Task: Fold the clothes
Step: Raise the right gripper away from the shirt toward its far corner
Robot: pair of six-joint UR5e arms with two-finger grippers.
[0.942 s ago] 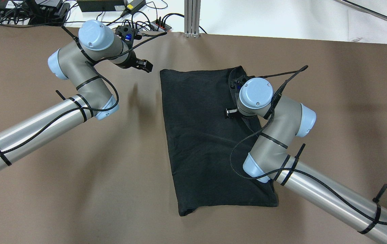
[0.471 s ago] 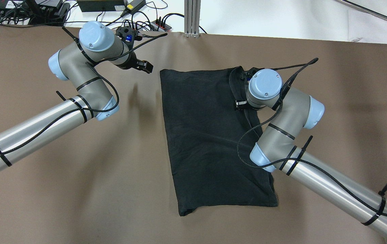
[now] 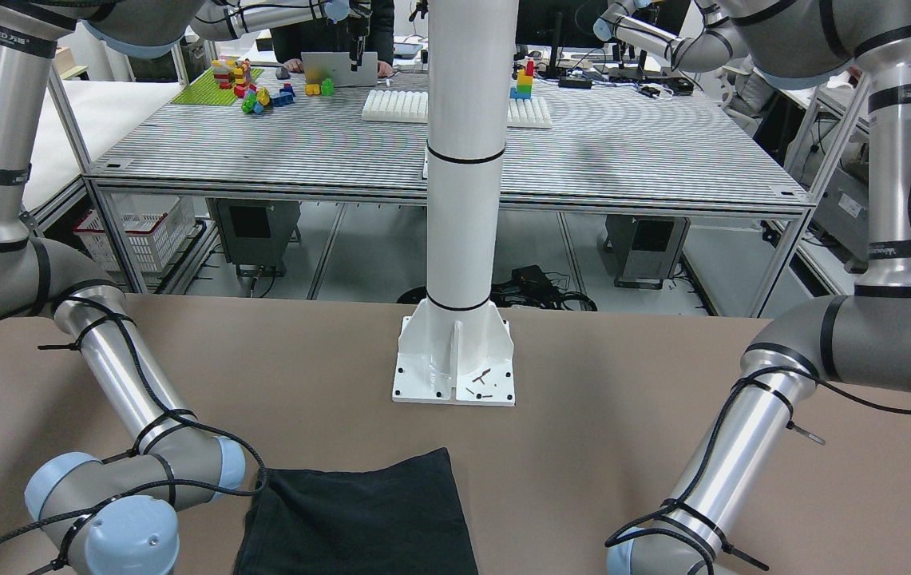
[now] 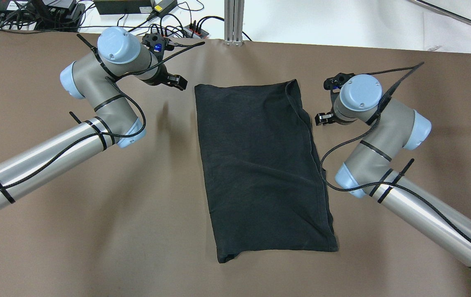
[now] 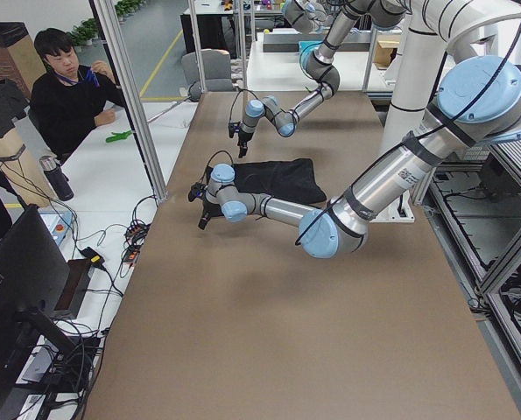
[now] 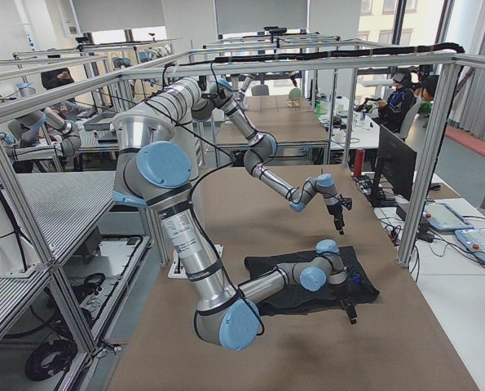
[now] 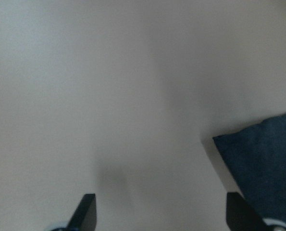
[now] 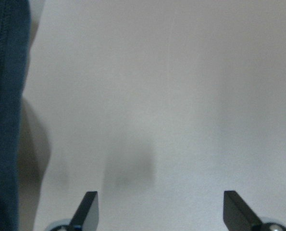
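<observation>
The garment (image 4: pixel 260 165) is laid flat on the surface (image 4: pixel 95 231), already folded to a long rectangle. The left jaws and right jaws are held open and empty beside its far end, one each side, likely so the corners can be gripped next.

The clothes (image 4: pixel 260 165) lie flat on the middle of the bench (image 4: pixel 95 231), long side running away from the robot, between the two grippers. The left gripper (image 4: pixel 177 81) hangs over bare bench just beside the far left corner. The right gripper (image 4: pixel 321 119) hangs over bare bench just beside the right edge, near the far right corner. The pillar's base plate (image 3: pixel 455 367) stands on the bench behind the clothes, on the robot's side and apart from them
</observation>
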